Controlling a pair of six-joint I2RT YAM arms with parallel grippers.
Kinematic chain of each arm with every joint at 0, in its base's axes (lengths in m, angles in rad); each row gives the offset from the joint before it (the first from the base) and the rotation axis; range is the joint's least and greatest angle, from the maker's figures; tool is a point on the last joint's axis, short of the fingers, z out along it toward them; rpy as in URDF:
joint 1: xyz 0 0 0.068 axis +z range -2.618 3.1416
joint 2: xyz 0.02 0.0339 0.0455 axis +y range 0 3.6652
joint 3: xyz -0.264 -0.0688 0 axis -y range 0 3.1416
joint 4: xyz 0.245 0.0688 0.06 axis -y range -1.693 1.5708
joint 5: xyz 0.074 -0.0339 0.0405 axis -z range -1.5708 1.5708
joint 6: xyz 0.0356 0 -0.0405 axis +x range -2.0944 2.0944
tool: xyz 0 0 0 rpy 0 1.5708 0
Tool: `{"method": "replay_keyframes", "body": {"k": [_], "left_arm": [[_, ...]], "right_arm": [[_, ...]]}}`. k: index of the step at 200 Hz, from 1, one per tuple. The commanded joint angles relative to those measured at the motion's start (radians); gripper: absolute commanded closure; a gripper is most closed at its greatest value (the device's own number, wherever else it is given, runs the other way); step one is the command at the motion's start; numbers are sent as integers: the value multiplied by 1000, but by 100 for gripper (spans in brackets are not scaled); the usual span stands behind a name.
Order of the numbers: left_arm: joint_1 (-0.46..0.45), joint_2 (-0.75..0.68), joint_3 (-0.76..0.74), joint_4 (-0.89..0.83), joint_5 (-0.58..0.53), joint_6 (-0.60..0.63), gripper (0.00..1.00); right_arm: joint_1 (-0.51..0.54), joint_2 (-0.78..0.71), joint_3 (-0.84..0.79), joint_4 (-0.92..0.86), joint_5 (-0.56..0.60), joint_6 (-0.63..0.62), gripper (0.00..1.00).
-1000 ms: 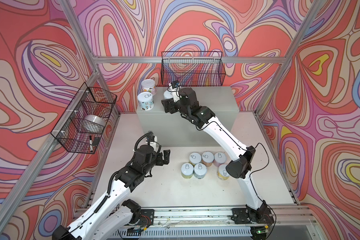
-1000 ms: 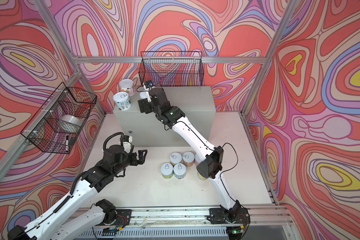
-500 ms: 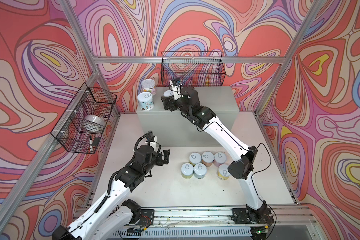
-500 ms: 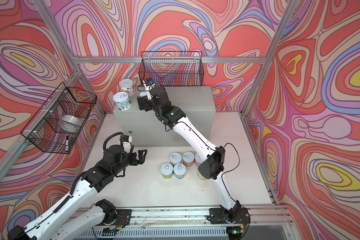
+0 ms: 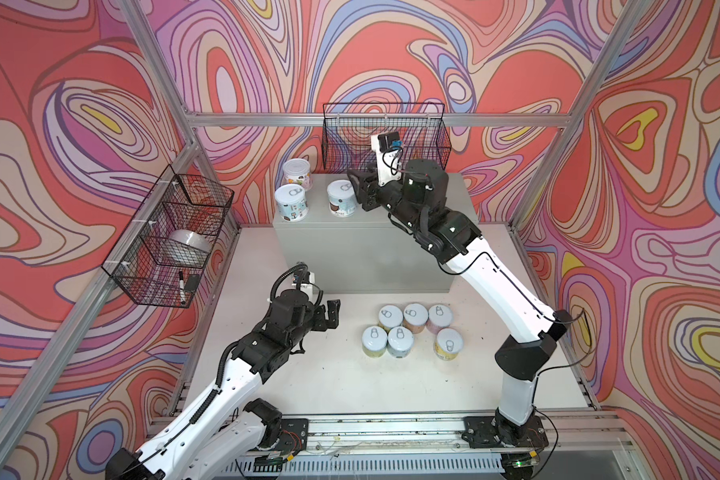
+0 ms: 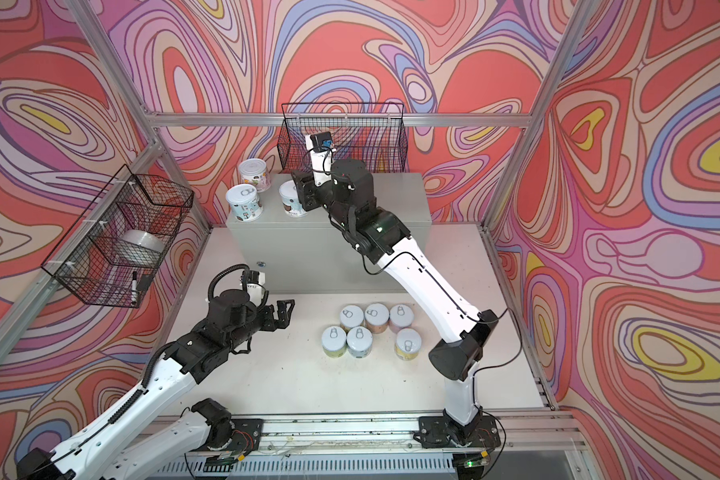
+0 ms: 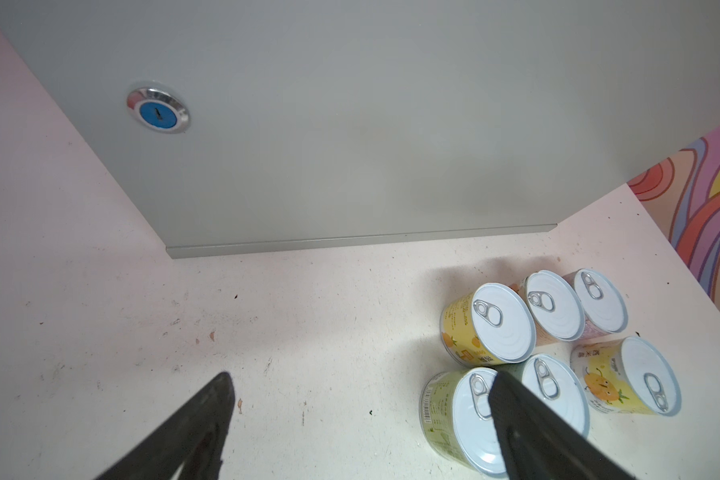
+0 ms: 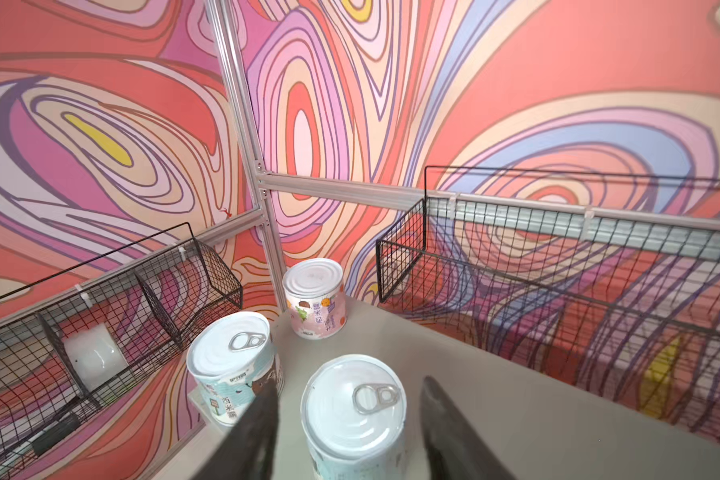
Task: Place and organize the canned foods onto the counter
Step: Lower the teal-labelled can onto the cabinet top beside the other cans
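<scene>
**Six cans on the table, three on the counter**

Six cans [image 5: 400,340] stand upright in a tight cluster on the white table [image 5: 308,382], in front of the light-grey metal counter [image 5: 350,257] with its round chrome lock [image 7: 157,110]. Three more stand at the left end of the counter's top: a pink-label can [image 5: 297,174] at the back, a blue-label can [image 5: 291,202] near the front edge, and a teal-label can [image 5: 341,198] beside them.

The right gripper [image 5: 355,192] hovers just beside the teal-label can. The right wrist view shows its dark fingers [image 8: 258,436] apart, the can between and beyond them, with no contact visible. The left gripper [image 5: 331,316] hangs low over the table, jaws wide apart and empty.

Another pick from the cluster probably comes next. It lies to the right of the left gripper in both top views, the green-label can [image 7: 462,419] nearest, and the left arm is much the closer. Each can's axis is vertical. The walls are smooth, curved and labelled, the lids flat and silvery-white with pull tabs. A level grasp across the wall looks right, though close-packed neighbours leave little finger room.
</scene>
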Motion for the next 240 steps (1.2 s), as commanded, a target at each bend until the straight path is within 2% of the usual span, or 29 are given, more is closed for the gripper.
{"method": "replay_keyframes", "body": {"k": [1, 18, 27, 33, 72, 146, 240], "left_arm": [[-5, 8, 20, 1, 7, 7, 3], [-5, 13, 19, 4, 10, 5, 3], [-4, 13, 18, 4, 9, 4, 3], [-4, 11, 18, 4, 9, 5, 3], [-3, 8, 20, -3, 4, 6, 3], [-5, 5, 17, -9, -2, 2, 3], [-4, 4, 9, -11, -3, -4, 3]], "right_arm": [[0, -38, -102, -34, -17, 17, 65], [-1, -56, -160, -37, -50, 26, 61], [0, -62, -188, -32, -56, 35, 73], [0, -63, -199, -32, -63, 38, 77], [0, -23, -218, -28, -71, 45, 78], [-3, 124, -121, -28, -82, 55, 78], [-15, 327, 124, -23, -92, 69, 78]]}}
